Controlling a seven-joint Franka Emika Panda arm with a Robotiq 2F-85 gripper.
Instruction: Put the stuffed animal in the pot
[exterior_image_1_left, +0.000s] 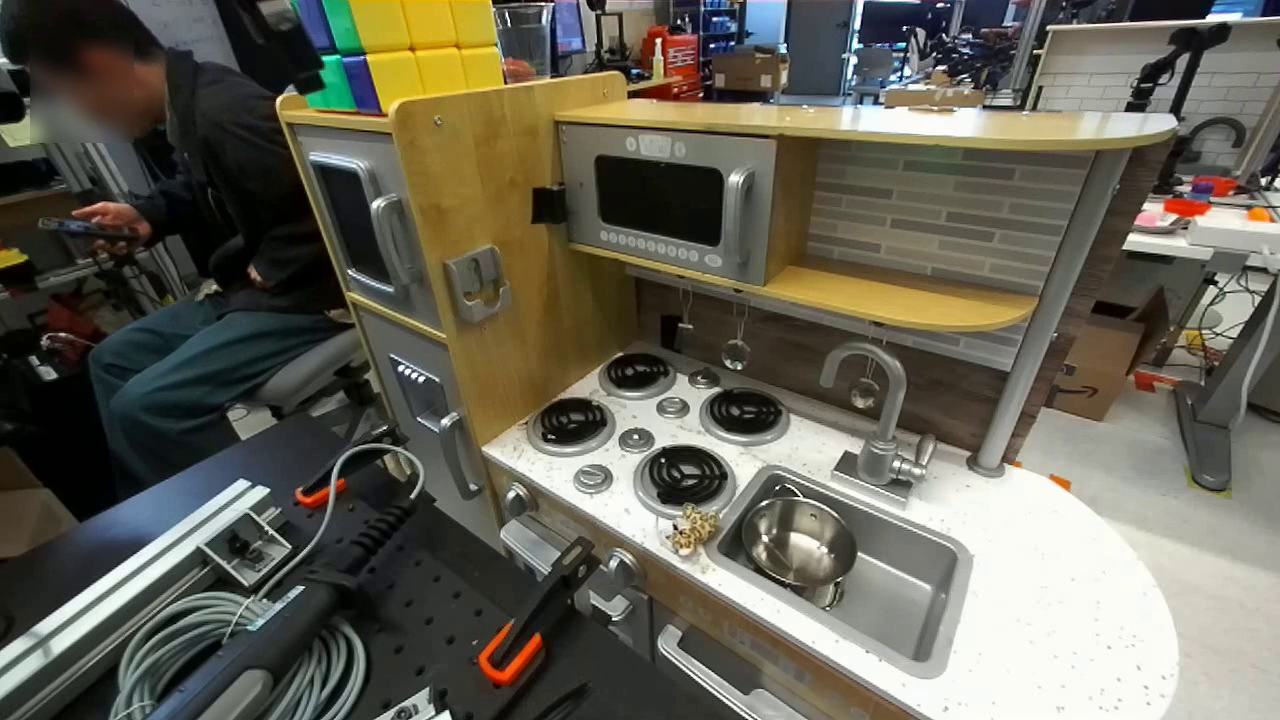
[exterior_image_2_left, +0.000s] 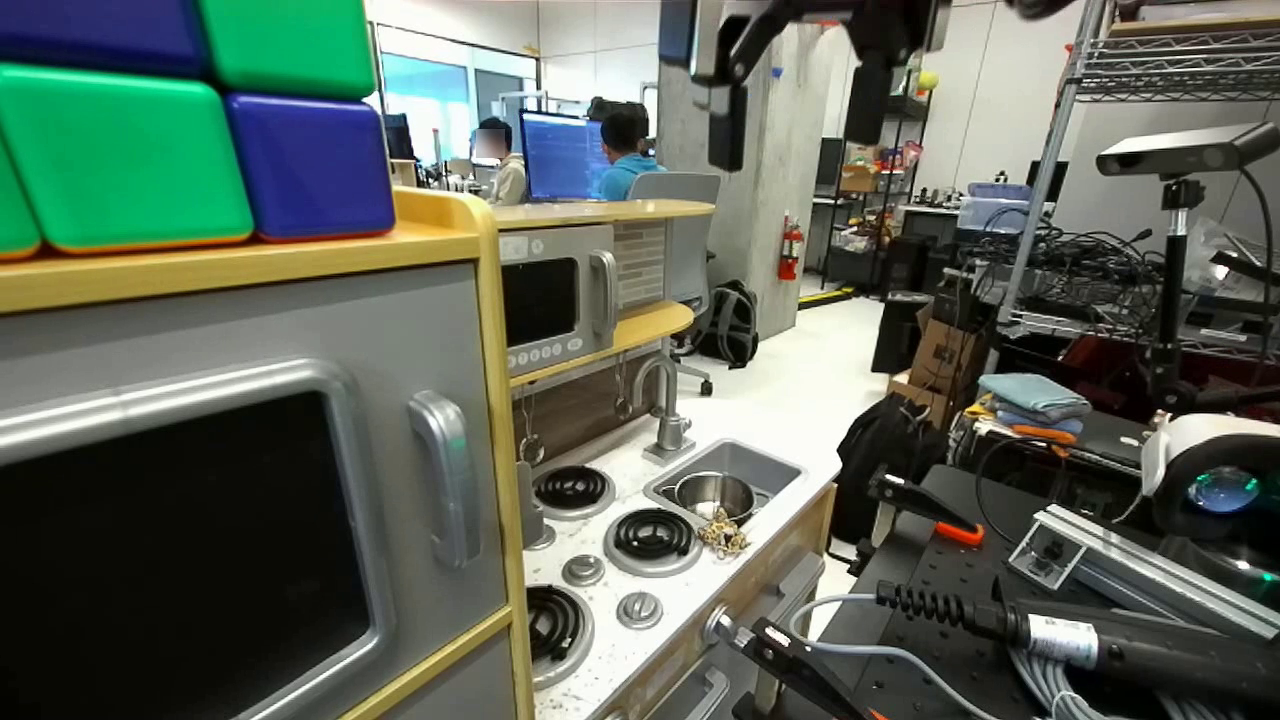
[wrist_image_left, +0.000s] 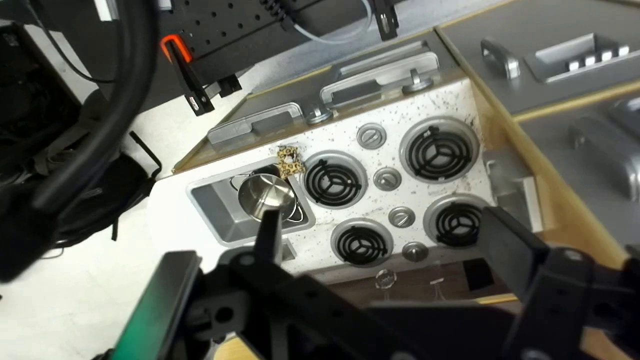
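Note:
The stuffed animal, a small tan plush with dark spots, lies on the white counter's front edge, between the sink and a burner. It shows in both exterior views (exterior_image_1_left: 692, 528) (exterior_image_2_left: 722, 535) and in the wrist view (wrist_image_left: 290, 162). The pot, round shiny silver metal, sits inside the grey sink in both exterior views (exterior_image_1_left: 800, 541) (exterior_image_2_left: 715, 494) and in the wrist view (wrist_image_left: 267, 196). The inside that shows looks empty. My gripper (wrist_image_left: 382, 215) is open and empty, high above the counter, its fingers wide apart. In an exterior view the gripper (exterior_image_2_left: 797, 150) hangs at the top.
The sink (exterior_image_1_left: 900, 610) has a faucet (exterior_image_1_left: 885, 410) behind it. A toy microwave (exterior_image_1_left: 668, 205) and shelf (exterior_image_1_left: 900, 290) overhang the back. A tall wooden cabinet (exterior_image_1_left: 520, 220) carries coloured cubes (exterior_image_1_left: 400, 50). A black table (exterior_image_1_left: 440, 580) with clamps and cable stands in front.

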